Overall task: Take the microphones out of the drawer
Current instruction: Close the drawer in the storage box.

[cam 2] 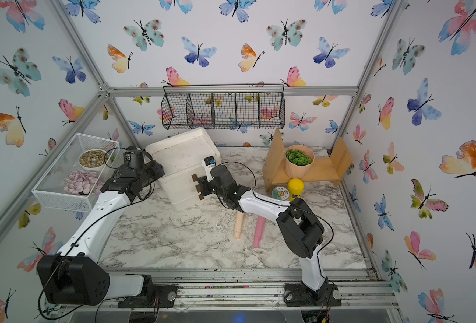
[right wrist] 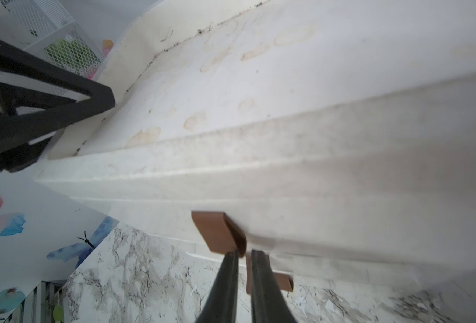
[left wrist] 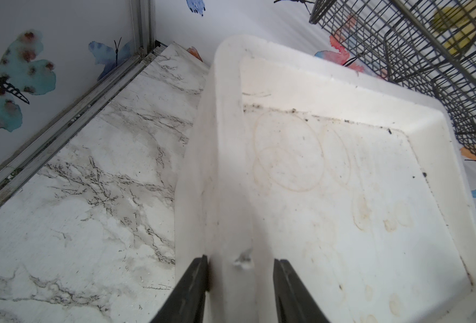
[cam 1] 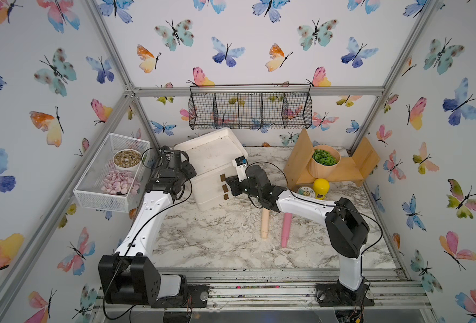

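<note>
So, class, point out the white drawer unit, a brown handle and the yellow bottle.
white drawer unit (cam 1: 208, 153), in a top view: flat top
brown handle (right wrist: 217, 232), right wrist view: flat face
yellow bottle (cam 1: 321, 186), in a top view: rounded top

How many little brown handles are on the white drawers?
3. They sit one above another on the front of the white drawer unit: top handle, middle handle, bottom handle. None seems hidden.
</note>
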Controlling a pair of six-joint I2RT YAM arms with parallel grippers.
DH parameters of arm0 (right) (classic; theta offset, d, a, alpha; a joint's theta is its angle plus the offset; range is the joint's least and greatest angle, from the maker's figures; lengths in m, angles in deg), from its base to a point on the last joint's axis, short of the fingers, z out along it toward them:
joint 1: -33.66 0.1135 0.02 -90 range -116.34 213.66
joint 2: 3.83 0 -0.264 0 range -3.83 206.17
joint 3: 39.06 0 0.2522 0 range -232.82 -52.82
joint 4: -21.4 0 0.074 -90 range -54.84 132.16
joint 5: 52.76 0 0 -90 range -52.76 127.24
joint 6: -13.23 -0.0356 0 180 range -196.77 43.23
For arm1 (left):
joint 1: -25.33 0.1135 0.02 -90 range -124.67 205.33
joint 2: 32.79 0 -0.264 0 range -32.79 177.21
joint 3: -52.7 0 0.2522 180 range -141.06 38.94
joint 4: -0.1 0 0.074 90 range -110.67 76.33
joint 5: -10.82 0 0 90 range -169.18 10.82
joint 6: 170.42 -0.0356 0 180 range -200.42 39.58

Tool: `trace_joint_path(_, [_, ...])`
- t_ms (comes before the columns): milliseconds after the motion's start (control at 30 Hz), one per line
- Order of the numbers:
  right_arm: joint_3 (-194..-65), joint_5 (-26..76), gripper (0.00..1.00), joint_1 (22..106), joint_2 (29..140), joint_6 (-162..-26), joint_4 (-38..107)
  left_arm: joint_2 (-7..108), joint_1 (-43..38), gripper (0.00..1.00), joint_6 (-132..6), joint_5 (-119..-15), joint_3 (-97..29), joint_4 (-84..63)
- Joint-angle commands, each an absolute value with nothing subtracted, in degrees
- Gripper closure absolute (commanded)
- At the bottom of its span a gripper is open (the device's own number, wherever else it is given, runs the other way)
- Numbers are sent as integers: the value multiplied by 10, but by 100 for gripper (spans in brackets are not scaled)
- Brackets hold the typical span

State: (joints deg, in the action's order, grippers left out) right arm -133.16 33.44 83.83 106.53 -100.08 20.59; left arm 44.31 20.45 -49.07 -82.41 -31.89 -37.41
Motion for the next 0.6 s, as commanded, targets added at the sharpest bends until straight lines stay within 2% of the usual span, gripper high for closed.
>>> trace_joint_path(0, [-1281, 355, 78, 836, 1017, -1015, 174, 444, 184, 56, -490, -752, -322, -358])
trace_joint_path(267, [-1176, 318, 49, 827, 957, -1067, 152, 440, 184, 55, -493, -754, -318, -345])
trace_joint_path(367, [-1150, 264, 45, 812, 960, -1109, 121, 441, 184, 55, -495, -753, -316, -342])
trace_joint_path(567, [-1136, 186, 44, 799, 1005, -1193, 27, 439, 185, 55, -497, -752, -313, -342])
